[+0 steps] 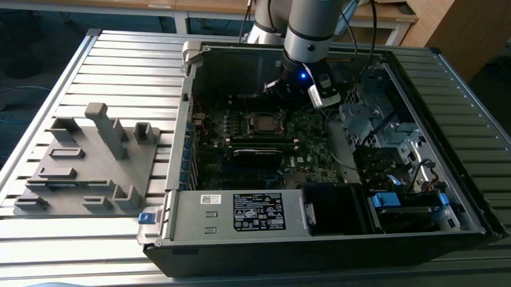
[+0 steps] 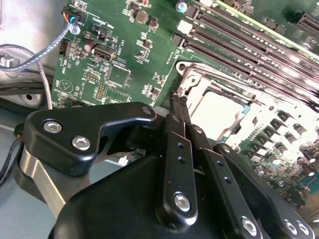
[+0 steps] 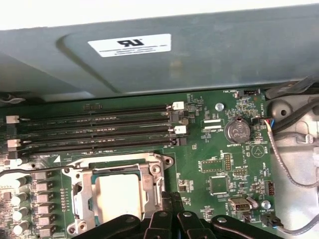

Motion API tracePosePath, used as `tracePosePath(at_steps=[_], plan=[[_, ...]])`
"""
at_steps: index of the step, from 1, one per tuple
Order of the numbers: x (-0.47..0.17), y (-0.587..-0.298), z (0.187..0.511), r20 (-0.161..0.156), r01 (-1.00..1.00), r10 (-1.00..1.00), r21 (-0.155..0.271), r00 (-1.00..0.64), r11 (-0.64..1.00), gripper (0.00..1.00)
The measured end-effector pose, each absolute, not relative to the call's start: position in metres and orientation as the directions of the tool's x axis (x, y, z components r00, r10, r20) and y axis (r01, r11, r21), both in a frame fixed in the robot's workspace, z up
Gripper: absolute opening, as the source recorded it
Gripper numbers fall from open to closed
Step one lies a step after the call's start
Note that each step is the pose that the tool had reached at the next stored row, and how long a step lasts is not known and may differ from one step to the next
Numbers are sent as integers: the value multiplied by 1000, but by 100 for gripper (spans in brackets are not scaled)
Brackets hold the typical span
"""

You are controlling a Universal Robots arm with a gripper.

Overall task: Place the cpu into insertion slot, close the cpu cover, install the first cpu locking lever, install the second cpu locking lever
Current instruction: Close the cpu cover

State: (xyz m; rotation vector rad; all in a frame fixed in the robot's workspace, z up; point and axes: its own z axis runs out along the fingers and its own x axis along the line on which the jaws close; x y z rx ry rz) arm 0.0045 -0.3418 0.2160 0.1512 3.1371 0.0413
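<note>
The cpu (image 3: 117,193) lies flat in the insertion slot (image 3: 71,175) on the green board, its silver-grey top showing. The cpu cover (image 3: 149,175) lies down over it as a metal frame around the chip. In the second wrist view the same cpu (image 2: 219,112) sits just past my gripper (image 2: 177,99). The black fingers (image 2: 175,149) are pressed together, shut, with their tips at the socket's corner. I see nothing between them. In the first wrist view my gripper (image 3: 169,198) stands beside the frame's edge. The exterior view has the socket (image 1: 262,122) under the arm (image 1: 307,42).
Long black memory slots (image 3: 94,130) run beside the socket. A coin battery (image 3: 236,131) and grey cables (image 2: 45,64) lie near the case wall. The labelled power supply box (image 1: 239,212), a drive cage (image 1: 375,125) and the case walls hem the board in. A grey fixture (image 1: 88,161) stands outside the case.
</note>
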Motion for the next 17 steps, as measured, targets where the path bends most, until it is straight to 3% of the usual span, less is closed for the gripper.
tracePosePath(at_steps=[17], plan=[[0, -342, 216, -2, 96, 96, 27, -995, 995, 10]])
